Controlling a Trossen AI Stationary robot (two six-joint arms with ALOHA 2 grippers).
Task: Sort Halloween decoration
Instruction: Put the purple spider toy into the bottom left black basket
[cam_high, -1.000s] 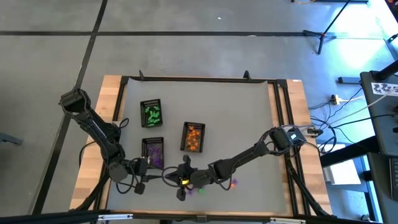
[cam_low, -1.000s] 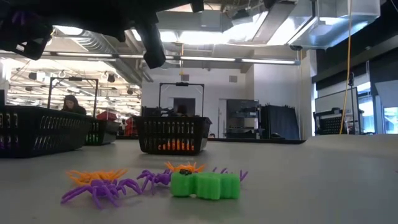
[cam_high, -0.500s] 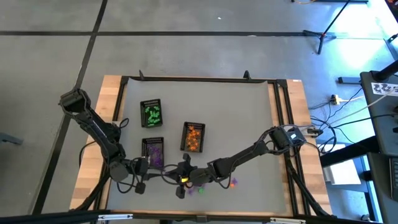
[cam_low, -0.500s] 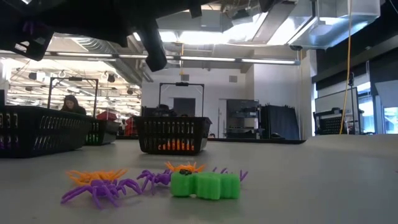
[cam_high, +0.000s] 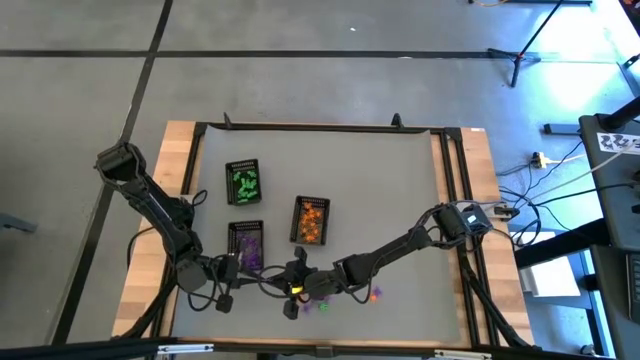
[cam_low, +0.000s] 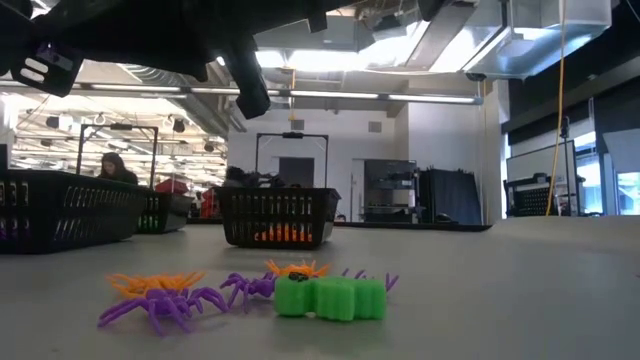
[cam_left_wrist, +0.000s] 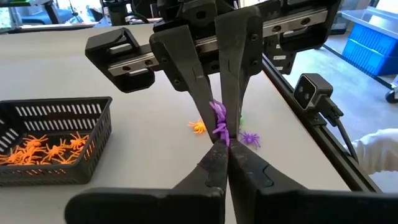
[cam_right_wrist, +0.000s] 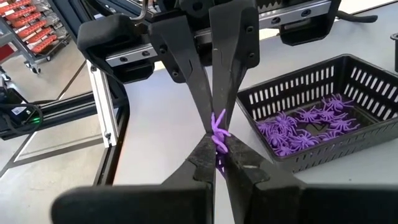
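A purple spider (cam_left_wrist: 219, 122) is held above the surface (cam_high: 390, 200) between two hands that meet tip to tip near the front edge. The left hand (cam_right_wrist: 214, 134) is seen in the left wrist view clenched on this trinket, its two dark fingers (cam_right_wrist: 193, 93) pressed together around the purple legs. The right hand (cam_left_wrist: 222, 127) is seen in the right wrist view likewise clenched on the same purple spider (both hands grip it at once). In the high view the two hands are found close together between the purple tray (cam_high: 246, 243) and the loose pile.

Three black trays are set on the surface: one with green pieces (cam_high: 243, 181) toward the back left, one with purple spiders just in front of it, and one with orange spiders (cam_high: 311, 221) to the right of that. The purple tray's contents (cam_right_wrist: 305, 124) are shown in the right wrist view, the orange tray's (cam_left_wrist: 43, 146) in the left wrist view.

Unsorted trinkets lie on the surface near the front edge: in the low view an orange spider (cam_low: 150, 282), a larger purple spider (cam_low: 160, 303), a smaller purple one (cam_low: 250, 288), another orange one (cam_low: 297, 268) and a green piece (cam_low: 330, 297) are grouped together, the green piece touching the small purple spider's side.

A person (cam_low: 112, 168) is visible far behind the surface.
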